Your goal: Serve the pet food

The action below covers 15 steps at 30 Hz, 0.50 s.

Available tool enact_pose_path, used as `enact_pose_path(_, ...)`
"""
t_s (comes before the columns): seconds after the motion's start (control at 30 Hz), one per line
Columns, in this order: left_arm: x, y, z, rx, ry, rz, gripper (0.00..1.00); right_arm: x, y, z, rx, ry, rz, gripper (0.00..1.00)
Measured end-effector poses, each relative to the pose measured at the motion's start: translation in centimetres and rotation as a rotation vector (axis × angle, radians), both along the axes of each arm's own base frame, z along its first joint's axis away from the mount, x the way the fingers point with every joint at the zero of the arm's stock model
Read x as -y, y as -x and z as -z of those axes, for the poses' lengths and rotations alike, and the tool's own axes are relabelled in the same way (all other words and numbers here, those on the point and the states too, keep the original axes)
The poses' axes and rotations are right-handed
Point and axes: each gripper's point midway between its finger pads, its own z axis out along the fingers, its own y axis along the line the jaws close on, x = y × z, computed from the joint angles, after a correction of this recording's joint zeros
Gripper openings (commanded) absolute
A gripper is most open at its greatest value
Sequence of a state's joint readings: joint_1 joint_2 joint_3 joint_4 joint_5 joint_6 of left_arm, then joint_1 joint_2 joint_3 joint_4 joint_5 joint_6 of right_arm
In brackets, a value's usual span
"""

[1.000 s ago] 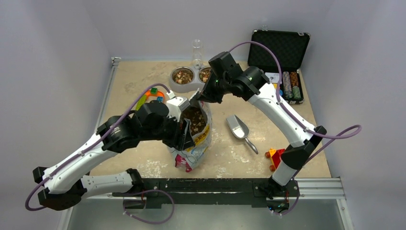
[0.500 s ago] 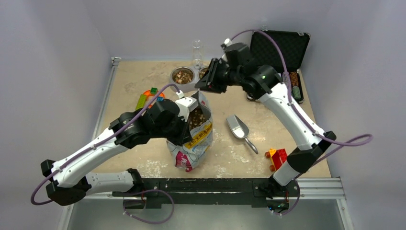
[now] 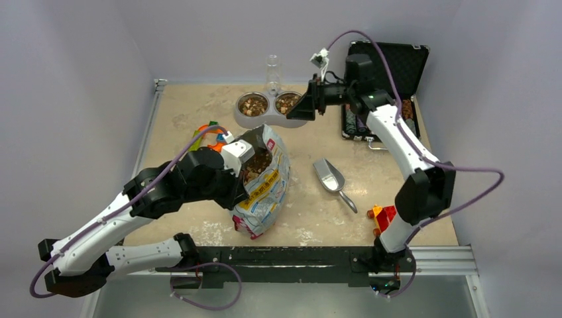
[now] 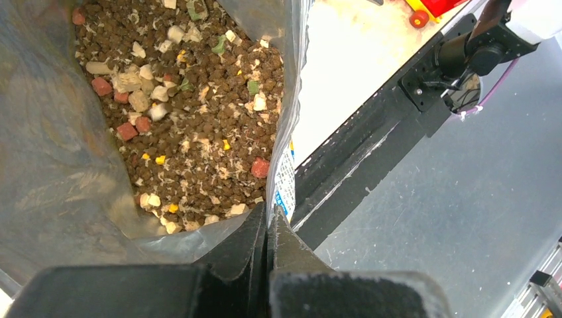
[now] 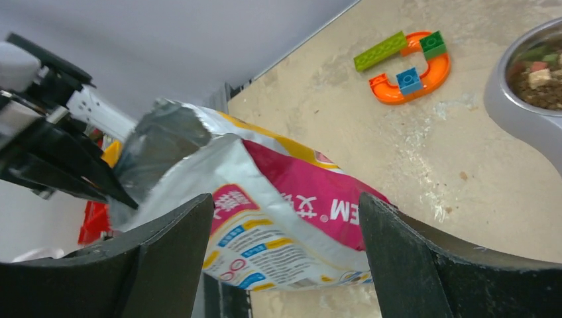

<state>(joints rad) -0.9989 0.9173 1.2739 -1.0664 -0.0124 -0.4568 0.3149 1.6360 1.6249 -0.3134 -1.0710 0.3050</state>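
The pet food (image 4: 192, 132) is brown kibble with pale and red bits, filling the open foil bag (image 3: 265, 192) that stands in the middle of the table. My left gripper (image 4: 270, 225) is shut on the bag's rim at the mouth (image 3: 240, 173). The bag leans toward the left arm. More pet food lies in both cups of the grey double bowl (image 3: 265, 120) at the back. My right gripper (image 3: 296, 114) hangs open above the bowl's right end. Its jaws (image 5: 285, 199) stand wide with nothing between them, and the bag (image 5: 298, 199) is in view beyond them.
A metal scoop (image 3: 329, 177) lies right of the bag. An open black case (image 3: 388, 73) with poker chips sits at the back right. Red and yellow bricks (image 3: 382, 215) lie front right, an orange and green toy (image 3: 209, 132) back left, and a clear bottle (image 3: 272, 69) behind the bowl.
My left gripper closed on the bag's rim. My right gripper let go of the far rim, opened and pulled away to the back right. The bag's mouth tipped left.
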Motion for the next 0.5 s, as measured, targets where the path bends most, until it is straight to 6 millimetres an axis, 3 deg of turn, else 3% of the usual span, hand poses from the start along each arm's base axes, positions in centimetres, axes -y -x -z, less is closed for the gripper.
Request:
enact_pose_path(0.07, 0.0, 0.0, 0.0, 0.001, -0.012, 0.013, 0.00, -1.3, -0.7, 2.7, 0.018, 0.029, -0.068, 0.80)
enact_pose_path(0.17, 0.0, 0.0, 0.0, 0.008, -0.023, 0.025, 0.00, -3.2, -0.9, 4.7, 0.054, 0.027, -0.180, 0.78)
enact_pose_path(0.33, -0.3, 0.0, 0.0, 0.017, -0.039, 0.039, 0.00, -5.7, 0.9, 5.1, 0.113, -0.019, -0.350, 0.77)
enact_pose_path(0.5, -0.6, 0.2, 0.0, 0.013, -0.050, 0.043, 0.00, -7.1, 3.0, 4.1, 0.152, -0.071, -0.460, 0.76)
